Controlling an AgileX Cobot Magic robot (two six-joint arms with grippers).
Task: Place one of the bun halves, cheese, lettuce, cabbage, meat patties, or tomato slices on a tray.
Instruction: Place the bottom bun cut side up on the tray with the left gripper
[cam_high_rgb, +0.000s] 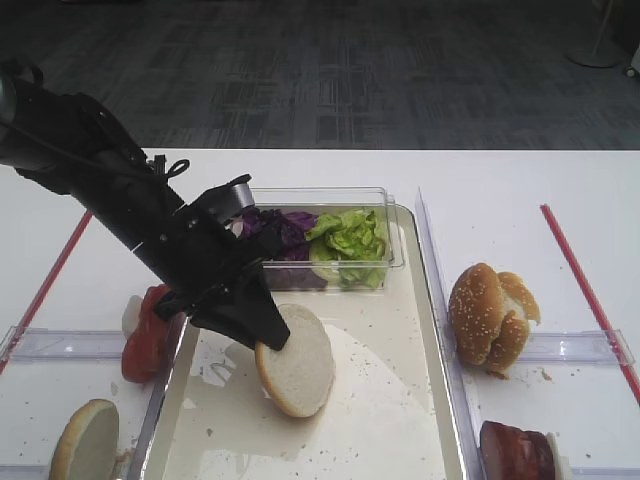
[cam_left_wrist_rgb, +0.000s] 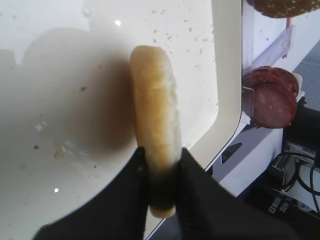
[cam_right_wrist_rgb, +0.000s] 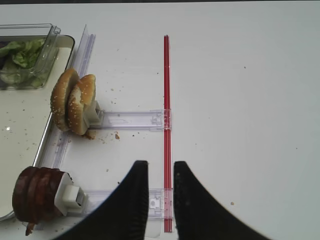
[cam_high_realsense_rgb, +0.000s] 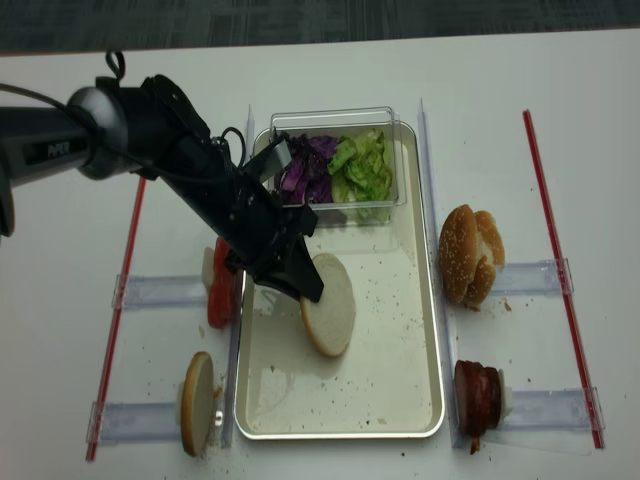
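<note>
Cream-faced bun half is clamped on edge in the left gripper over the tray, so next comes lowering and release, while the right gripper waits, fingers slightly apart.

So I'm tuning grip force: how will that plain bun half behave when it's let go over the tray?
The bun half, pinched on edge in the left pincer, looks soft and light, so a hard squeeze would probably dent it. Released upright like this, it will likely tip flat onto the tray rather than roll far.

Meat patties cut off (bottom edge)
</note>
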